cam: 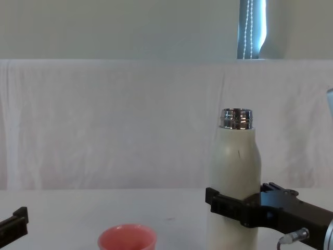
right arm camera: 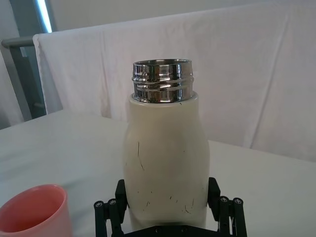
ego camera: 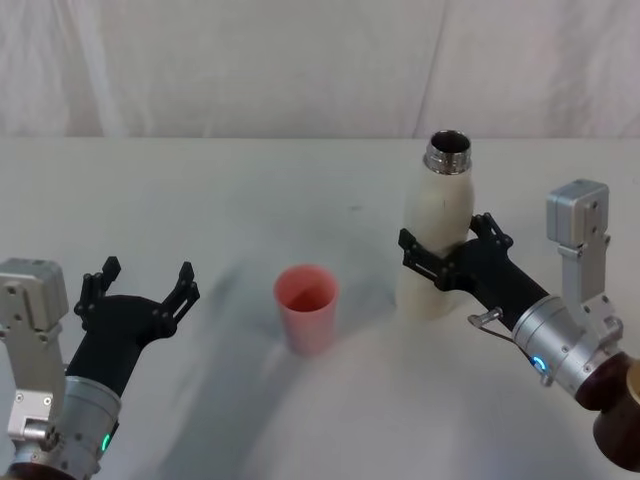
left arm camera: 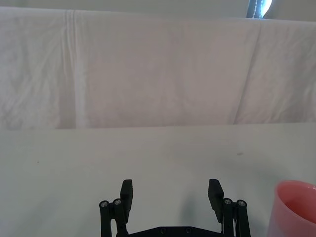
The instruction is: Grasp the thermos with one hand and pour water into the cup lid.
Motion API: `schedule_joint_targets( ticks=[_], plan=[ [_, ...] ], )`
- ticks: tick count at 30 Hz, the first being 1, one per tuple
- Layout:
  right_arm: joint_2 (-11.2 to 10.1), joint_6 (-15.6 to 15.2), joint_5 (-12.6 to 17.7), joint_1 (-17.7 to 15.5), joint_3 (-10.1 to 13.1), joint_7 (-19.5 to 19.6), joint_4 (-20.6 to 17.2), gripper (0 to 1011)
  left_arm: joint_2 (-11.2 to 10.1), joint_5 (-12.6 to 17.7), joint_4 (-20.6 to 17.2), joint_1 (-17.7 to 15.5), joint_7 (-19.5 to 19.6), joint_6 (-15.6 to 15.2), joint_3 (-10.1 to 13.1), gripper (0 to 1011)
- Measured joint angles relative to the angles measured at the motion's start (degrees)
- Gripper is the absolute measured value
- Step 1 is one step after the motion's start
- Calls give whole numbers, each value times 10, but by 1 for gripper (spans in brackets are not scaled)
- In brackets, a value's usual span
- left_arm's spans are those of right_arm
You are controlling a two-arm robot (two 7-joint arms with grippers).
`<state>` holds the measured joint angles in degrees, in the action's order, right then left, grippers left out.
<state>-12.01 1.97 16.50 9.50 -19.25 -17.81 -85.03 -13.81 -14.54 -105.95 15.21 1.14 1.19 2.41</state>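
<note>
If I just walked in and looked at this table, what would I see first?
You'd spot the tall cream thermos first, upright on the white table to the robot's right, its shiny neck open, with the right gripper open around its body. Next is the little pink cup lid, upright in the middle of the table. The left gripper waits open to the robot's left.
</note>
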Motion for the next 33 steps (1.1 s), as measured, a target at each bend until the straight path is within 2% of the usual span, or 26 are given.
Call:
schedule_joint_targets(
  ticks=[33],
  plan=[
    [-27,-4,11,-53,21,7,-57,1000,0,0,0,0,0,0,0,1001]
  ],
)
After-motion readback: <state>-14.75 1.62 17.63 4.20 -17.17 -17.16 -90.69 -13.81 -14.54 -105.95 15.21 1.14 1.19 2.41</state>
